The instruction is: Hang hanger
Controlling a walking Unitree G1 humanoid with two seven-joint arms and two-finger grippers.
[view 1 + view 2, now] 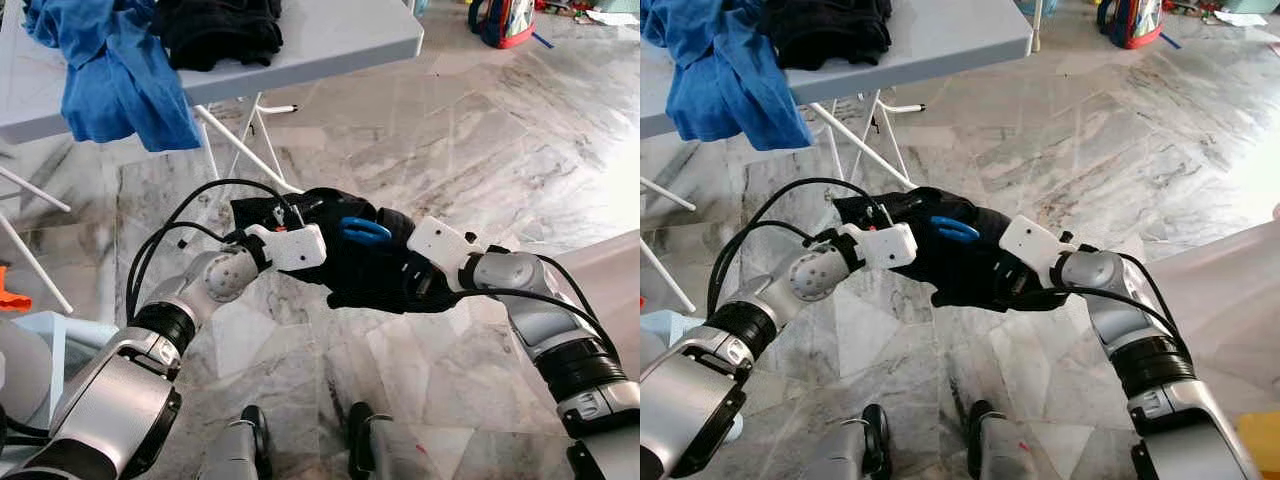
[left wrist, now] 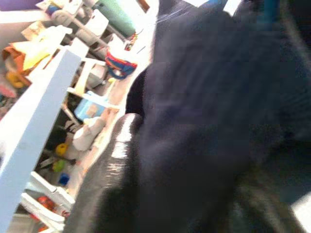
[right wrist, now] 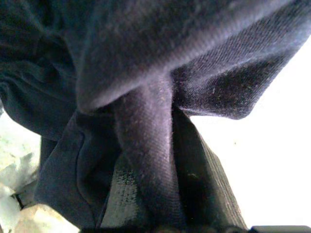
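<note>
Both grippers meet in a bunched black garment (image 1: 360, 265) held above the marble floor (image 1: 480, 150). The left gripper (image 1: 315, 225) and right gripper (image 1: 385, 262) are buried in cloth; I cannot tell their spread. A blue hanger (image 1: 362, 231) pokes out at the garment's 12 o'clock. No writing is readable.

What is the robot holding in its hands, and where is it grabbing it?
Both grippers, left and right, hold a bunched dark garment with a blue hanger in it; the exact grip spots are hidden by cloth.
</note>
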